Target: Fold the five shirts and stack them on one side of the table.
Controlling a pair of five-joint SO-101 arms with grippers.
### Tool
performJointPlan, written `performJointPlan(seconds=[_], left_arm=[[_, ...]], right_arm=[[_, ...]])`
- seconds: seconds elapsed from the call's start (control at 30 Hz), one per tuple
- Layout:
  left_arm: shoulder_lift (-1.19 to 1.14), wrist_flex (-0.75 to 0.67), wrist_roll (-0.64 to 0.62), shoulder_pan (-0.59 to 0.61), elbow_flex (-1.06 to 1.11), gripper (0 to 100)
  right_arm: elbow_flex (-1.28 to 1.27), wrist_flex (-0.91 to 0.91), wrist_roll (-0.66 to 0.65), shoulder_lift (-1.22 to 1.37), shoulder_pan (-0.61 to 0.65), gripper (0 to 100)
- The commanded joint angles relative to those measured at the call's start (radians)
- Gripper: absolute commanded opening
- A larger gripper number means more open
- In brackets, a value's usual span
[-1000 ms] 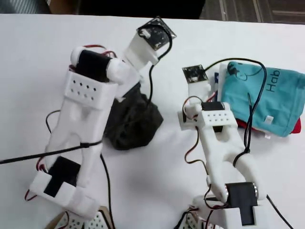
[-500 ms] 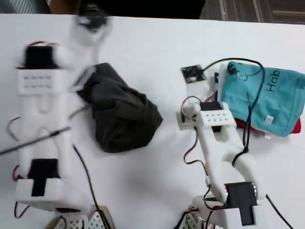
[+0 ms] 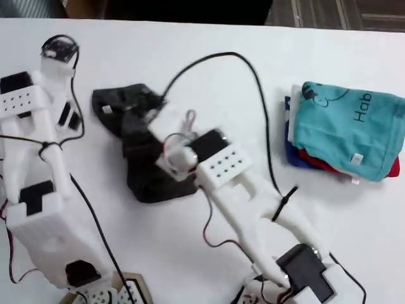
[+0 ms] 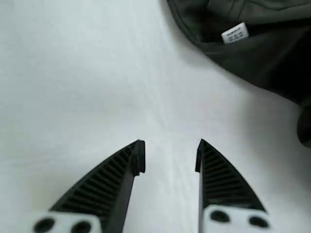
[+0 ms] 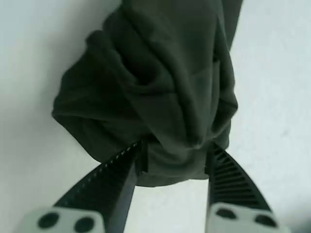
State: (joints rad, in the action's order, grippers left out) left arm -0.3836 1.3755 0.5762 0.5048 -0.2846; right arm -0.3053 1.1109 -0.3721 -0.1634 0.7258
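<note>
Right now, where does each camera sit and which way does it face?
High view: fixed above, looking down on the white table, both white arms, a crumpled black shirt and a stack of folded shirts, teal on top.
Left wrist view: on the left arm, looking down past the open left tool at bare table beside that shirt's edge.
Right wrist view: on the right arm, looking down past the open right tool onto the black shirt.
Shared: all three show the black shirt.

Black shirt (image 3: 136,158) crumpled in a heap at centre, teal shirt (image 3: 348,126) folded atop the stack (image 3: 309,159), well apart
</note>
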Motion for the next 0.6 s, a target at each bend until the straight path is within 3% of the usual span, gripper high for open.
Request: performJointPlan(seconds=[0.0, 0.17, 0.3, 0.4, 0.53, 0.57], left_arm=[[-0.009, -0.015, 0.009, 0.041, -0.008, 19], [-0.012, -0.015, 0.011, 0.061, -0.008, 19], [-0.008, -0.008, 0.011, 0.061, -0.007, 19], [-0.008, -0.005, 0.011, 0.063, -0.005, 19], [-0.009, 0.005, 0.011, 0.064, -0.007, 19], [-0.012, 0.002, 0.011, 0.063, -0.007, 19]], right_arm=[[0.054, 0.008, -0.009, -0.042, 0.054, 21.7], [0.057, -0.065, -0.009, 0.074, 0.054, 33.7], [0.060, -0.160, -0.017, 0.240, 0.044, 34.4], [0.063, -0.216, -0.017, 0.323, -0.008, 26.3], [0.110, -0.214, -0.017, 0.317, -0.171, 0.2], [0.123, -0.208, -0.017, 0.300, -0.219, 2.7]])
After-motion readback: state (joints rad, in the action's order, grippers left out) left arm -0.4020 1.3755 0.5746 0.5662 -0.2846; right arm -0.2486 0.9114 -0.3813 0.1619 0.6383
